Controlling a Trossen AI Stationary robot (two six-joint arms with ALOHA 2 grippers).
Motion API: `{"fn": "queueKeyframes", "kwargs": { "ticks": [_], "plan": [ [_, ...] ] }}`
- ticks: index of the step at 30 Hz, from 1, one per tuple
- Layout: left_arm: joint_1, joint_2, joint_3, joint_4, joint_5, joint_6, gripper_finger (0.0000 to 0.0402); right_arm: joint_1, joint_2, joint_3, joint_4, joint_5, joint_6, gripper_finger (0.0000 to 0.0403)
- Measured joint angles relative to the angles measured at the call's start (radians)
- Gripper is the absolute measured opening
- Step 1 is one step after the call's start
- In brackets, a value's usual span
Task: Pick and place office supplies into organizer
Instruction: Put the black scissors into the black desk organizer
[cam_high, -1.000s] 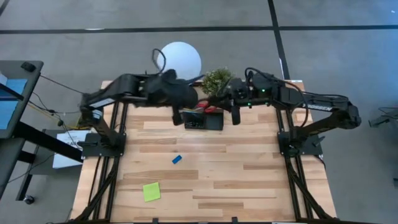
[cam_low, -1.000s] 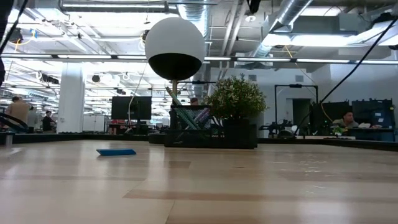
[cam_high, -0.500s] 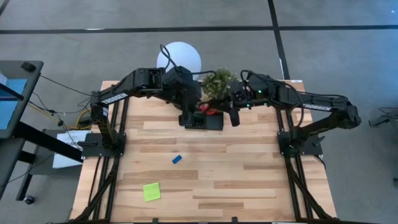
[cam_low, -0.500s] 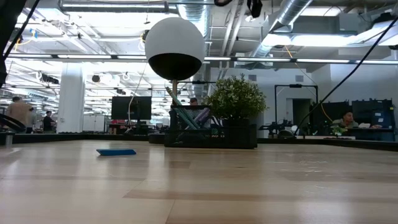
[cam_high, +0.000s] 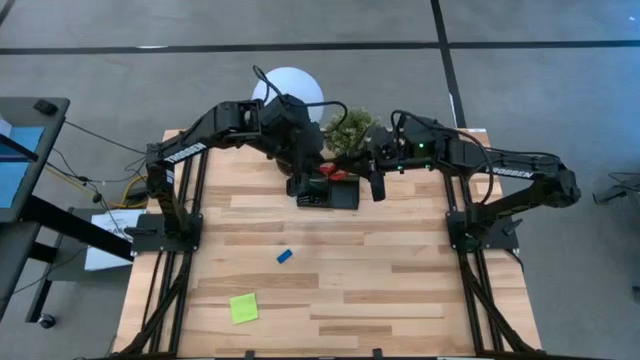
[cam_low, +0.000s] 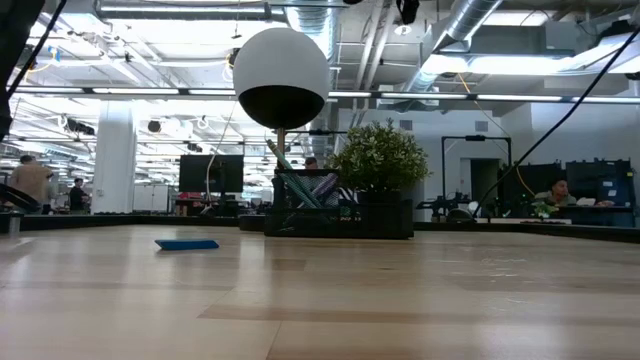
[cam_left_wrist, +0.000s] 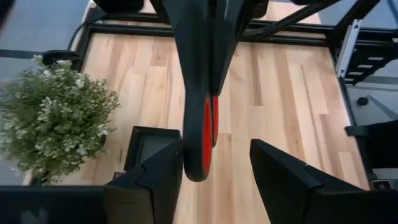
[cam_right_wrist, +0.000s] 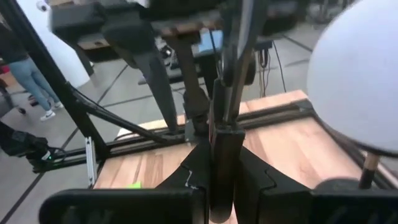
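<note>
A pale wooden desk (cam_high: 400, 290) stands on grey floor (cam_high: 540, 110) crossed by dark lines. Beyond its far edge lies an open office: exposed silver ducts (cam_low: 480, 30), strip lights, a white column (cam_low: 115, 155), dark monitors (cam_low: 210, 172), seated people (cam_low: 30, 180).

The desk (cam_high: 400, 290) is pale wood in light and honey-brown planks. Both arms are dark, and so is the left hand (cam_left_wrist: 217, 180), whose fingers (cam_left_wrist: 155, 180) are black. Between those fingers a red handle of the scissors (cam_left_wrist: 202, 140) shows bright against the planks. Just beside the left hand sits the black organizer (cam_high: 330, 195). Beside it, near the right hand (cam_high: 378, 188), the potted plant (cam_high: 350, 130) is speckled green. The lamp globe (cam_low: 281, 77) is white above, black below. Well away from both hands lie a blue eraser (cam_high: 284, 256) and a lime-green sticky pad (cam_high: 243, 308).
</note>
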Motion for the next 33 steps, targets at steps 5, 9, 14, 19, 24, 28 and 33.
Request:
{"fn": "queueKeyframes", "kwargs": {
  "ticks": [5,9,14,19,24,28,33],
  "plan": [
    [0.014,0.019,-0.001,0.026,0.029,-0.014,0.018,0.001,0.0,0.0,0.013,-0.001,-0.018,0.0029],
    [0.018,0.033,0.0,0.03,0.031,-0.02,0.0162,0.001,0.0,0.0,0.015,0.0,-0.018,0.0031],
    [0.019,0.047,0.001,0.031,0.029,-0.027,0.0098,0.001,0.0,0.0,0.027,0.001,-0.019,0.003],
    [0.023,0.05,0.0,0.032,0.022,-0.07,0.0022,0.0,0.0,0.0,0.028,0.003,-0.035,0.0049],
    [0.025,0.044,0.029,-0.001,0.013,-0.14,0.0027,0.001,0.0,0.001,0.026,0.027,-0.037,0.0088],
    [0.025,0.04,0.051,-0.076,0.02,-0.207,0.0023,-0.003,-0.007,0.001,-0.025,0.036,-0.083,0.0109],
    [0.044,0.032,0.05,-0.256,0.081,-0.349,0.0023,-0.025,-0.053,0.001,-0.21,0.088,-0.107,0.0119]
  ]
}}
